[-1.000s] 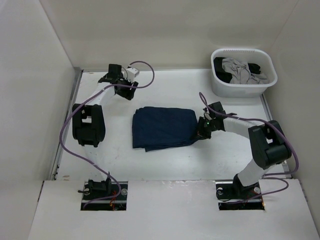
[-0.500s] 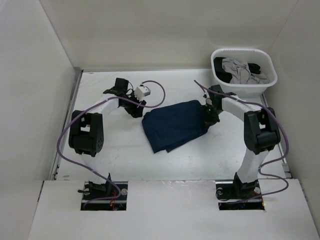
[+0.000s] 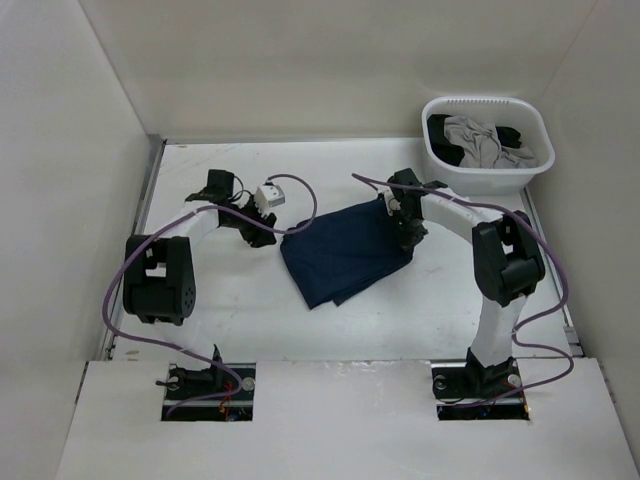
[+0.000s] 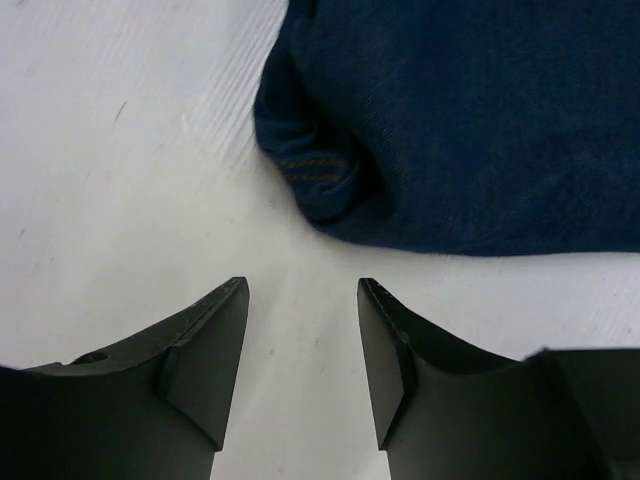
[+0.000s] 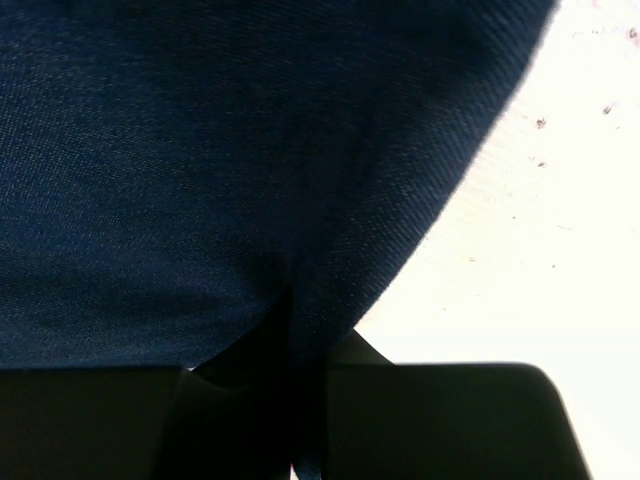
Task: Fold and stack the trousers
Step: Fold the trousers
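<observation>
The trousers (image 3: 345,252), dark navy denim, lie near the middle of the bench (image 3: 250,310) as a compact, several-layered rectangle. It is turned askew, one corner toward 1 o'clock and another toward 7 o'clock. A stitched hem curls at the corner facing the left arm. No leg trails loose, so the folding appears largely complete. What is left, by this reading, is to square the bundle and set it down as the stack; no stacking place is marked in view.

At the bundle's 2 o'clock edge the right fingers (image 5: 250,385) are pressed together on a pinch of the denim, and cloth fills most of that wrist view. At its 9 o'clock side the left fingers (image 4: 205,350) are spread, grip nothing, and stand low over the bare bench just short of the hemmed corner.

Well apart, at 1 o'clock on the bench, a white basket (image 3: 470,180) holds a light grey garment (image 3: 478,135) and a black garment (image 3: 515,135).
</observation>
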Controlling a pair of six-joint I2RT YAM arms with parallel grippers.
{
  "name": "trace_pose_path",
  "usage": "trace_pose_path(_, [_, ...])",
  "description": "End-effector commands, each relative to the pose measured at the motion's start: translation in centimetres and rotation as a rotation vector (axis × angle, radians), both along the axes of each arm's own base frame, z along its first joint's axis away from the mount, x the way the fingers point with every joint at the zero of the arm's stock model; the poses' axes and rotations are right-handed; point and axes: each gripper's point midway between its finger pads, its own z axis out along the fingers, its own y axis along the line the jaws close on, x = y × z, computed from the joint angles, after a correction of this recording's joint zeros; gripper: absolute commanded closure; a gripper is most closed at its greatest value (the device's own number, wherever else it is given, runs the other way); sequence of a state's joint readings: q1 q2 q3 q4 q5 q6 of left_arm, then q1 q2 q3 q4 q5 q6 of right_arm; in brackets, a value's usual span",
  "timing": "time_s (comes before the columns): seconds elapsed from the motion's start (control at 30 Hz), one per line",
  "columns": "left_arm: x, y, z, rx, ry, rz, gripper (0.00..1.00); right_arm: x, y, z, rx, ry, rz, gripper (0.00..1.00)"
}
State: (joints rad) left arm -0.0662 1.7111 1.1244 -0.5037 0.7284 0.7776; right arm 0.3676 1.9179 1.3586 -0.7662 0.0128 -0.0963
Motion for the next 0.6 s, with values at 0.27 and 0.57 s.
trace_pose_path(0.27, [5.4, -5.9, 0.9, -0.154, -0.013, -0.059, 0.61, 0.3, 0.1, 0.7, -0.012, -0.067, 0.028, 0.98])
trace_pose_path(0.57, [1.8, -8.6, 1.1, -0.151, 0.021, -0.201, 0.53, 1.0, -0.3, 1.3, -0.006, -0.088, 0.0, 0.97])
